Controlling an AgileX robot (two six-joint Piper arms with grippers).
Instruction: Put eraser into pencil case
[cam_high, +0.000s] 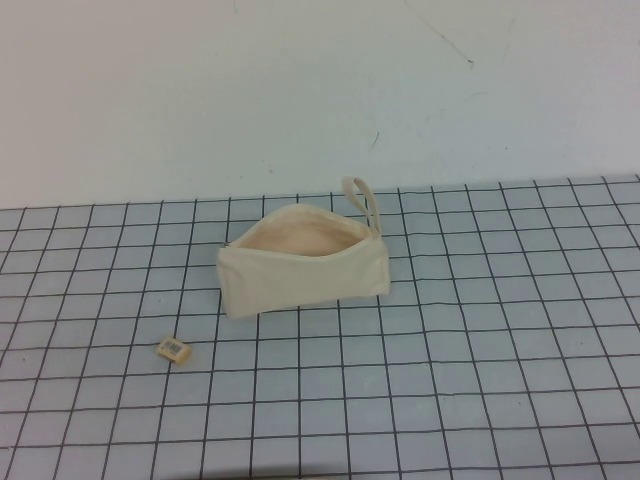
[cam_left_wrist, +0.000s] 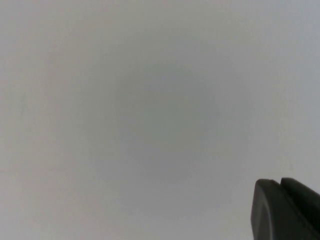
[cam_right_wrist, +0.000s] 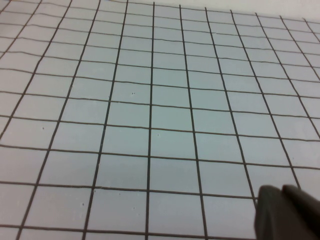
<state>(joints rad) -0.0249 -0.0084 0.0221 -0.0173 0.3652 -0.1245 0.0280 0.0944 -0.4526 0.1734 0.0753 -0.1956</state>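
Observation:
The eraser (cam_high: 174, 349), a tiny tan block with a white printed label, lies on the checked mat at the front left. The pencil case (cam_high: 304, 263), a cream fabric pouch, stands at the mat's middle with its mouth open, showing a peach lining; its loop strap (cam_high: 364, 201) is at the far right end. Neither arm shows in the high view. My left gripper (cam_left_wrist: 280, 182) is shut and empty, facing a plain pale surface. My right gripper (cam_right_wrist: 281, 189) is shut and empty above the bare grid mat.
The checked mat (cam_high: 480, 340) covers the table's near part, and a plain white surface (cam_high: 300, 90) lies behind it. The right wrist view shows grid squares (cam_right_wrist: 150, 110) and my right gripper's tip.

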